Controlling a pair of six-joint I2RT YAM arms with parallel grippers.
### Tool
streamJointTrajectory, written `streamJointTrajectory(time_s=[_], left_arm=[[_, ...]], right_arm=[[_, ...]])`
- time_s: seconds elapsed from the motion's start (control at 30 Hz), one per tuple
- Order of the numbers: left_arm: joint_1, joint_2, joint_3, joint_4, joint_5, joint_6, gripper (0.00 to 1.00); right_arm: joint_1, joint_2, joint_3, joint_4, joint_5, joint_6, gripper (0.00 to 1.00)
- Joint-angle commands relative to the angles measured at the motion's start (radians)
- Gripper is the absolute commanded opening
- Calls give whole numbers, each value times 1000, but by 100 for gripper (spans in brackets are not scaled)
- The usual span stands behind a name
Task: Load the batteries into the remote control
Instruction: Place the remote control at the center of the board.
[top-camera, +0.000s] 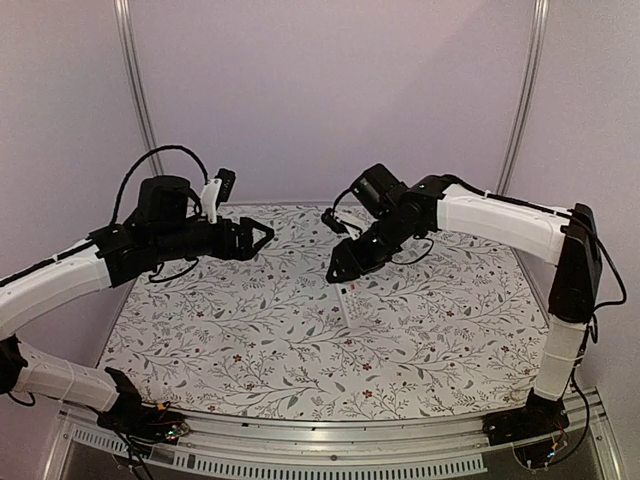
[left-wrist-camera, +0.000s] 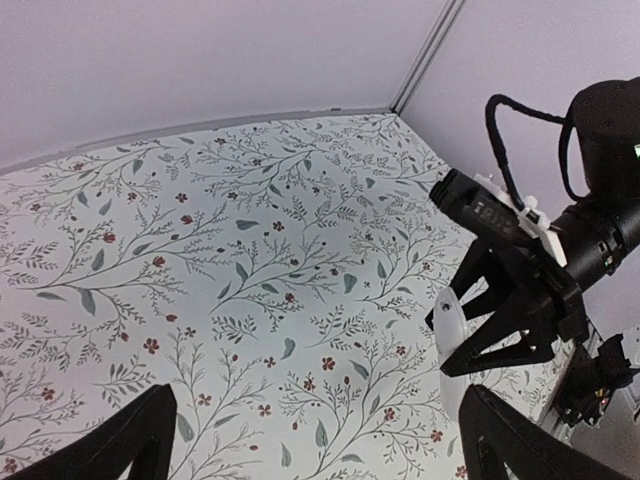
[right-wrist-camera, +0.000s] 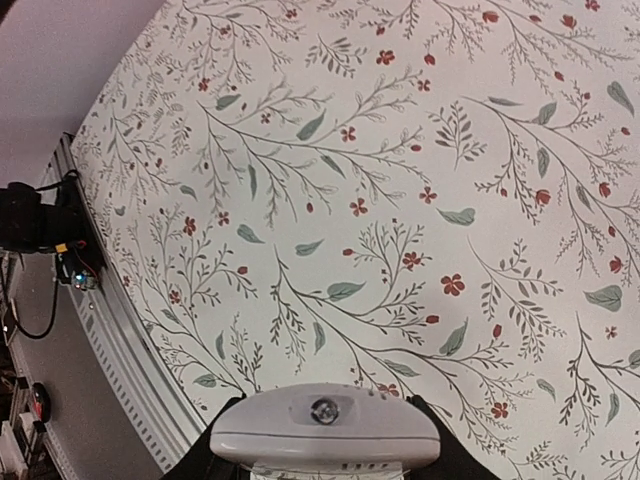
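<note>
My left arm rises from its base at 7 o'clock of the overhead view. Its white forearm slopes up toward the middle, and the black wrist is levelled off above the table, which is covered in a pale cloth printed with grey-green leaves and small red flowers. My left gripper points toward 3 o'clock, well above the cloth on the left half. Its two black fingers stand wide apart at the bottom corners of the left wrist view, with only patterned cloth between them, so these jaws are open and hold nothing. Across the gap, toward 3 o'clock from that gripper, is my right arm. It climbs from its base at 5 o'clock up the right edge, bends at a black elbow, then sends its white forearm leftward and dips the wrist down. My right gripper points toward 7 o'clock, just right of the table's middle. Its jaws are closed on the slim white rectangular plastic remote control, which runs from the fingertips toward 5 o'clock over the cloth. I cannot tell whether its far end touches the table. In the right wrist view the remote's rounded end, with a small round lens in it, sits clamped between my fingers at 6 o'clock.
</note>
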Motion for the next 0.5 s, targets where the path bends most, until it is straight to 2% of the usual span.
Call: streamJointTrajectory(time_s=[0.0,0.27,0.47], left_arm=[[19,0,-22,-35,-29,-22,99],[22,16,-23,-43,-23,-8,100],[22,25,-31,-40,-24,-5,100]], right_arm=[[10,153,163,-246,155,-84,21],[14,456,515,-467,308,-159,22],[15,611,636,-523,347,-181,26]])
